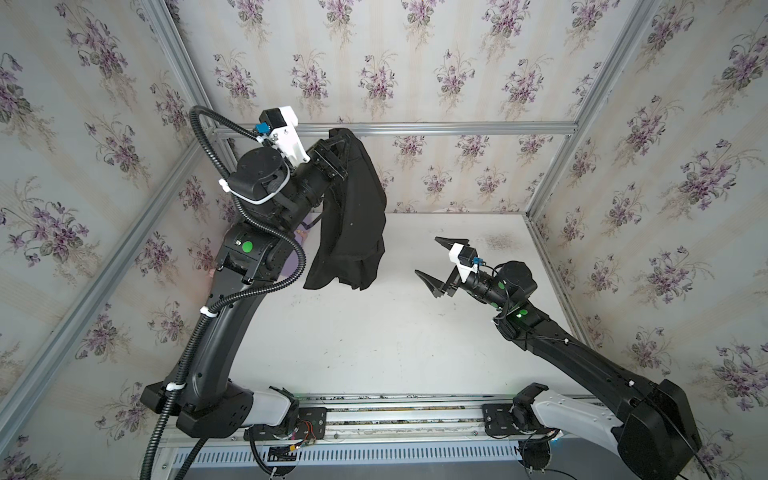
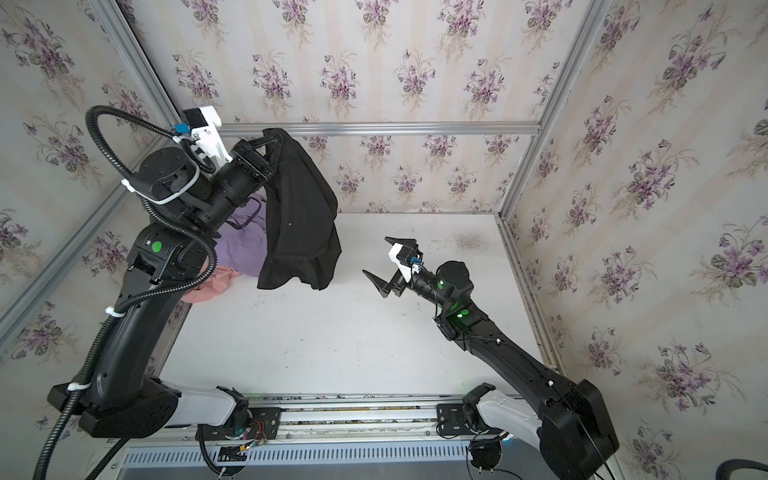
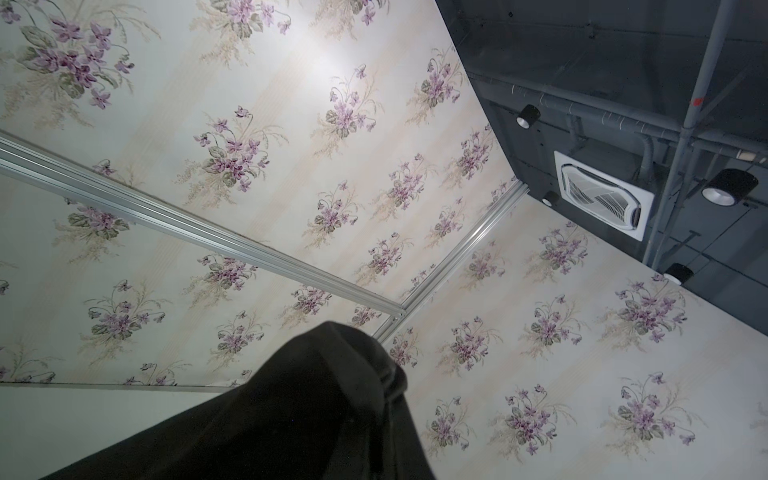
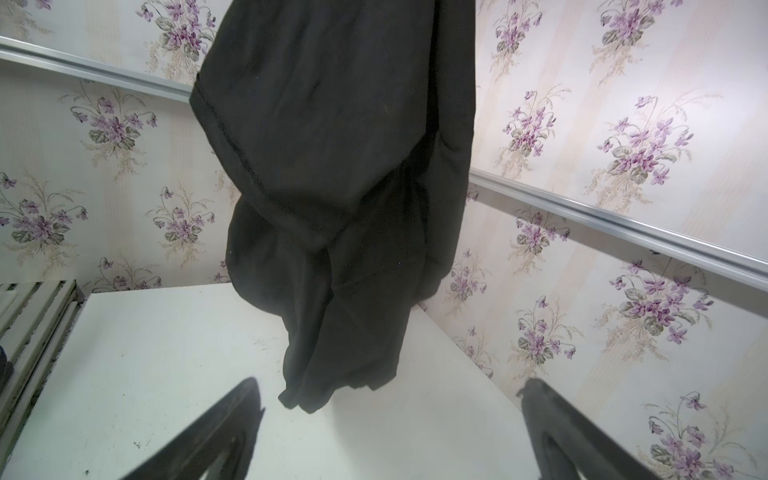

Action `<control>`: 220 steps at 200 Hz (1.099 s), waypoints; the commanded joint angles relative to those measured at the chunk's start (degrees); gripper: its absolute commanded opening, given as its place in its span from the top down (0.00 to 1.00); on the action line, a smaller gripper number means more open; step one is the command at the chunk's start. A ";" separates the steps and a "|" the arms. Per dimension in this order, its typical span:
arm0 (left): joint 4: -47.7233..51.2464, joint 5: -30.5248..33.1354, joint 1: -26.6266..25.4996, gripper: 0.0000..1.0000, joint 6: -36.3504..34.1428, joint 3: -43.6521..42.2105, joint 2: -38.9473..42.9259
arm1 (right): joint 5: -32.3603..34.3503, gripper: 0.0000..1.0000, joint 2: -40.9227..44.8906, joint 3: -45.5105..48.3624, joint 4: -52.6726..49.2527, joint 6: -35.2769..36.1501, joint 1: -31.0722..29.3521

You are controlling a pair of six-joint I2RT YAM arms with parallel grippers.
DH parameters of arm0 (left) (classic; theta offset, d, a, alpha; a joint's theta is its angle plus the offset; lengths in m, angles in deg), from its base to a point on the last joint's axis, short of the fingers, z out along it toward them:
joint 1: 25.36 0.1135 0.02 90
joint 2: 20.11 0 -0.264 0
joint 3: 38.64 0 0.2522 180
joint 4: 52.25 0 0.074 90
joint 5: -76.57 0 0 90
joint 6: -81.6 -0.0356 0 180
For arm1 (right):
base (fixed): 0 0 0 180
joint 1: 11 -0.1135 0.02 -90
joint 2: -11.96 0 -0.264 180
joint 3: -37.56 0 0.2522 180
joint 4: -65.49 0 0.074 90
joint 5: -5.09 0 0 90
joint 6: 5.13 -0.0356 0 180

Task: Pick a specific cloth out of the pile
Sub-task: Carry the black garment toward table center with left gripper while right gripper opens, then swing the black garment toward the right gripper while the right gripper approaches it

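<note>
The black cloth (image 1: pixel 353 216) (image 2: pixel 299 220) hangs in the air over the table's back left, its lower hem just above the surface. My left gripper (image 1: pixel 332 143) (image 2: pixel 266 143) is raised near the back rail and shut on the cloth's top edge. In the left wrist view the cloth (image 3: pixel 311 415) covers the fingers. What is left of the pile lies under the left arm: a lilac cloth (image 2: pixel 243 245) and a salmon-pink cloth (image 2: pixel 212 286). My right gripper (image 1: pixel 426 255) (image 2: pixel 375 255) (image 4: pixel 390 382) is open and empty, facing the hanging cloth (image 4: pixel 332 166) from the right.
The white table (image 1: pixel 374 332) is boxed in by floral-papered walls with aluminium rails (image 1: pixel 395 126) at the back and sides. The arm bases sit on a rail (image 1: pixel 395 415) along the front edge.
</note>
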 commanded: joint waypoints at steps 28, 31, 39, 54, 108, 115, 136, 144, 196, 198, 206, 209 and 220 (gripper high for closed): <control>-3.67 3.31 -7.39 0.99 -7.67 -1.18 -0.13 | 0.32 0.00 3.79 1.37 2.65 -1.70 -0.07; -3.67 3.66 -7.84 0.99 -8.09 -1.23 -0.13 | 0.32 0.00 4.19 1.56 2.60 -1.71 -0.06; -3.67 4.54 -9.09 0.99 -9.65 -1.73 -0.05 | 0.32 0.00 5.31 2.07 2.22 -1.80 -0.06; -3.58 5.49 -10.81 0.99 -11.01 -2.74 0.03 | 0.57 0.00 8.08 2.73 0.87 -1.73 -0.08; -3.49 5.94 -16.95 0.99 -13.41 -3.69 -1.42 | 1.03 0.00 15.99 2.77 -4.98 -0.83 -0.03; -3.49 6.09 -17.64 0.99 -13.83 -3.70 -1.66 | 1.03 0.00 16.71 2.75 -5.41 -0.75 -0.03; -3.49 6.81 -19.77 0.99 -15.79 -3.90 -2.54 | 1.27 0.00 18.42 2.83 -6.78 -0.23 -0.07; -3.55 7.07 -20.31 0.99 -16.12 -4.14 -2.90 | 1.44 0.00 18.97 2.92 -7.08 -0.01 -0.08; -3.49 6.41 -21.33 0.99 -18.15 -4.56 -5.57 | 2.16 0.00 20.30 3.86 -7.36 0.55 -0.08; -3.49 6.37 -21.35 0.99 -18.35 -4.62 -5.55 | 2.10 0.00 20.31 3.86 -7.44 0.61 -0.08; -3.57 5.65 -21.43 0.99 -19.17 -4.93 -5.79 | 2.32 0.00 20.36 4.02 -7.44 0.83 -0.07; -3.58 5.16 -21.44 0.99 -19.79 -4.90 -5.94 | 2.34 0.00 20.30 3.99 -7.44 0.91 -0.07; -3.62 4.55 -22.06 0.99 -23.17 -4.74 -6.51 | 2.40 0.00 20.31 4.27 -7.42 1.10 -0.08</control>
